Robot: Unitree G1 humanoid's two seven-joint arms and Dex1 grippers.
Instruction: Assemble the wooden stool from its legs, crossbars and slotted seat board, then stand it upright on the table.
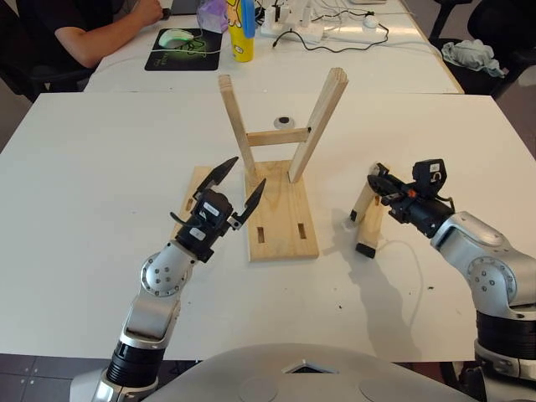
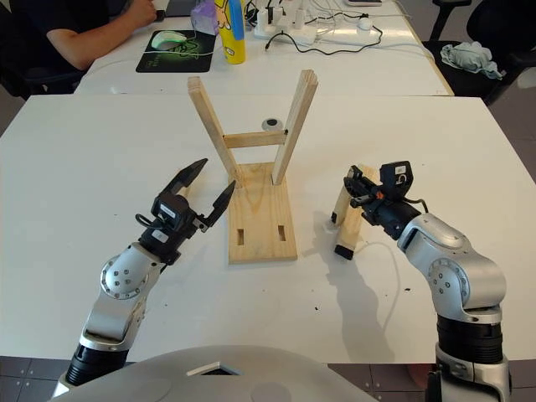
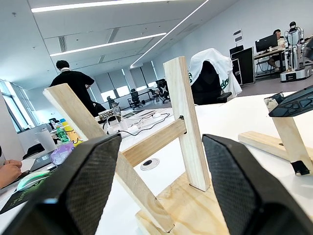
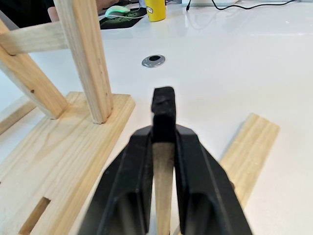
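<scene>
On white table [image 1: 100, 167], slotted seat board [image 1: 280, 224]

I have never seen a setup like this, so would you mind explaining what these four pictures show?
This is a humanoid robot with two arms, each ending in a two-finger gripper. The two wide pictures come from cameras on its head, looking down; the two close ones come from cameras on its wrists. On the white table lies a slotted seat board with one frame of two legs and a crossbar standing upright on it. The left gripper hangs open beside that frame, holding nothing. The right gripper is shut on a short wooden bar, beside a single leg that rests on the table right of the board.
</scene>
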